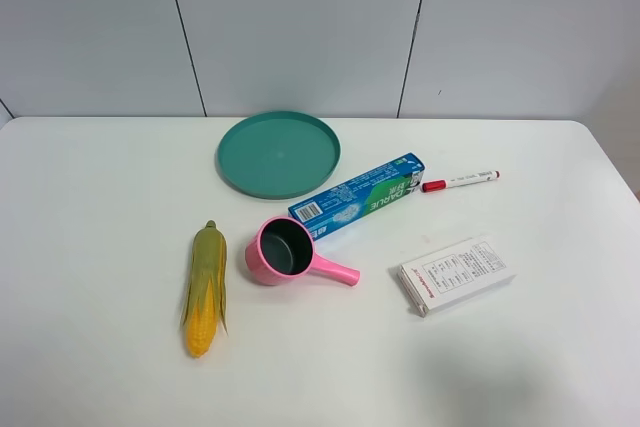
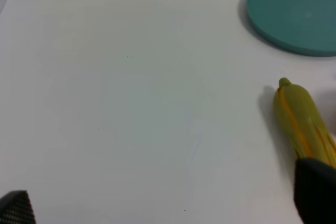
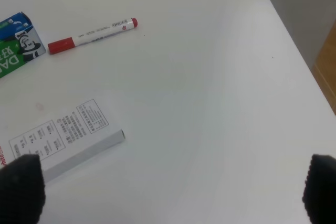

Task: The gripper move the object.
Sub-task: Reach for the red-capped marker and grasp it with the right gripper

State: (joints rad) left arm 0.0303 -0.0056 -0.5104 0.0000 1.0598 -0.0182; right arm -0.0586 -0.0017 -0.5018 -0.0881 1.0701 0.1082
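Left gripper point(image 2: 164, 203) shows only as two dark fingertips set wide apart over the white table point(image 1: 100, 197), with bare tabletop between them and nothing in its hold. Six things lie on the table, one of each. Furthest left is one ear of corn point(image 1: 204, 289), husk partly on, lying lengthwise toward the front edge. One teal round plate point(image 1: 278, 153) sits behind it near the wall. One pink scoop point(image 1: 256, 259) stands just right of the corn, its handle pointing right. One blue-green toothpaste box point(image 1: 358, 197) lies slantwise between the plate and the scoop, its left end close to the scoop's rim. One marker pen point(image 1: 460, 181), white with a red cap, lies flat right of that box. Its cap end is just beside the box's right end, and I cannot tell whether they touch. One white printed box point(image 1: 457, 274) lies nearer the front, apart from the pen. Right gripper point(image 3: 170, 190) also has its fingertips spread wide and holds nothing. It hangs well apart from the pen, with the white box lying between them, by one fingertip.
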